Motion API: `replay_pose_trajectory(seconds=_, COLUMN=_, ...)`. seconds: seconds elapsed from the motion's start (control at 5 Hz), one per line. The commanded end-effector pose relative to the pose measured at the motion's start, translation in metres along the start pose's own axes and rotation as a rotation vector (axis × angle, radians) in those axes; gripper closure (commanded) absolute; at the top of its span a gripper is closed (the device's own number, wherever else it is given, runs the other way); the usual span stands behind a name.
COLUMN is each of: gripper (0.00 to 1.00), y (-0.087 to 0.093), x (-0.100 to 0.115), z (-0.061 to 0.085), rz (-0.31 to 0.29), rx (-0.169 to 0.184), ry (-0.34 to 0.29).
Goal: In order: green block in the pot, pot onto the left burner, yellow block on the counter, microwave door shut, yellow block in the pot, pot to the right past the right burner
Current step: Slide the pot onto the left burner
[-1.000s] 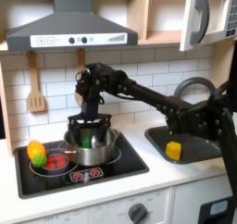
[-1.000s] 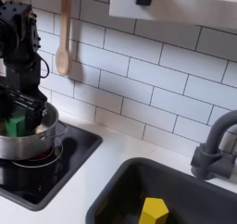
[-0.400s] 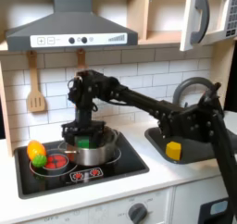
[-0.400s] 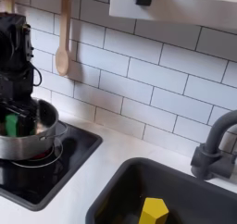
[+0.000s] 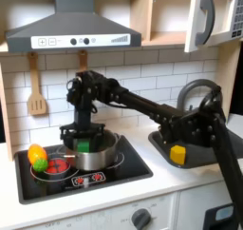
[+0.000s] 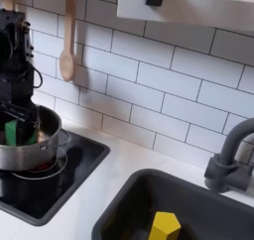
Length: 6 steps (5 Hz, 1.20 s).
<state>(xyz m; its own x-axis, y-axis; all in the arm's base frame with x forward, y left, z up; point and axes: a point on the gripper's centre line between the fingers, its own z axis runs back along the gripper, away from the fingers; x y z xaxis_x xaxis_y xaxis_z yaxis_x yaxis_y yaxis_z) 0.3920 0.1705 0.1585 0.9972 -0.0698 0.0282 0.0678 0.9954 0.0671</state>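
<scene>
The pot (image 5: 93, 150) sits on the stove with the green block (image 6: 11, 133) inside, so the yellow block (image 6: 165, 225) is next; whether the gripper (image 5: 84, 139) is pinching cannot be told.

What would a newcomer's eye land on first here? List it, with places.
The black arm reaches down over the shiny pot on the stove, its gripper down at the pot's mouth, where the green block shows. The yellow block sits in the dark sink, bright at the first exterior view's right.
</scene>
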Motion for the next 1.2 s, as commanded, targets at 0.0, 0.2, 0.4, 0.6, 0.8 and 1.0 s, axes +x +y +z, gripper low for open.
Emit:
replay_pose_trajectory(seconds=0.0, gripper=0.0, y=0.021, x=-0.006, z=-0.002, rz=0.027, rx=0.016, ry=0.013)
replay_pose_trajectory(seconds=0.2, gripper=0.0, y=0.029, x=-0.008, z=0.001, rz=0.037, rx=0.027, ry=0.009)
replay_pose_trajectory(seconds=0.4, gripper=0.0, y=0.031, x=-0.008, z=-0.002, rz=0.032, rx=0.022, ry=0.012)
replay_pose_trajectory(seconds=0.6, gripper=0.0, y=0.04, x=-0.014, z=-0.001, rz=0.04, rx=0.022, ry=0.013)
replay_pose_trajectory(seconds=0.8, gripper=0.0, y=0.037, x=-0.013, z=-0.002, rz=0.024, rx=0.018, ry=0.011)
replay_pose_trajectory(seconds=1.0, gripper=0.0, y=0.041, x=-0.016, z=0.002, rz=0.024, rx=0.018, ry=0.0)
